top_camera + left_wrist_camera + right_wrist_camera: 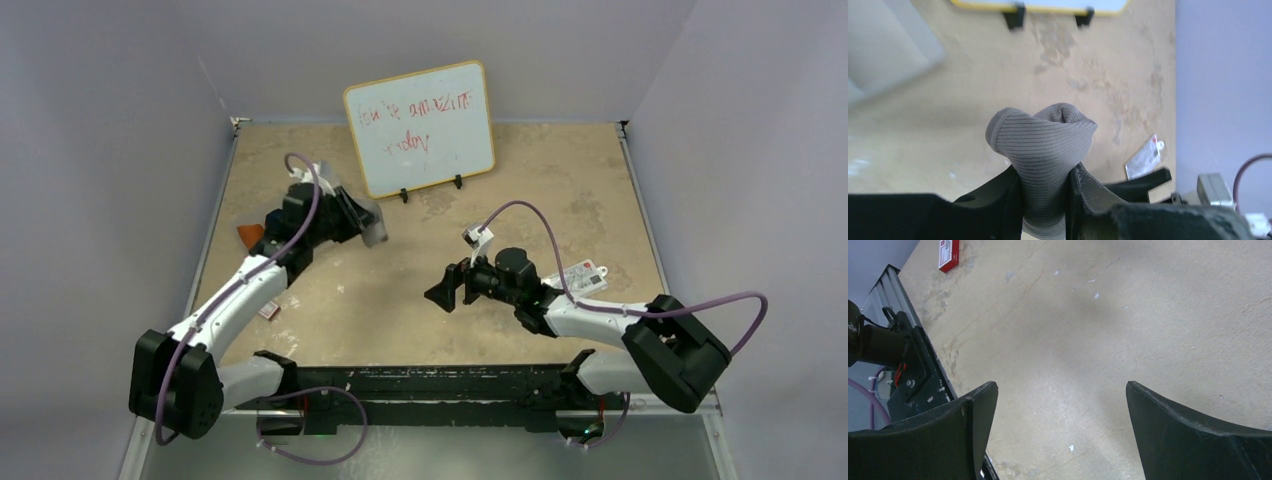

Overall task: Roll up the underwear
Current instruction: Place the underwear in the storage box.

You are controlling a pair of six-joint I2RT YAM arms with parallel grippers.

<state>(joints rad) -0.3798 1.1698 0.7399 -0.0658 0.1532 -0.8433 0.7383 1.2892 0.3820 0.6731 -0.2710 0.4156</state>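
One grey ribbed cloth roll [1043,145] of underwear is pinched in my left gripper [1044,187], jaws clamped on it above the tan table [973,100], probably so it cannot unroll. My right gripper [1060,415] hangs spread wide, holding nothing. Red scrawl on the yellow-framed white board [420,125] is unreadable.

The left gripper [1045,182], just left of the whiteboard [420,128], pinches the grey underwear [1043,140]; the right gripper [1062,395] (fingers spread wide) hangs in front of the whiteboard.
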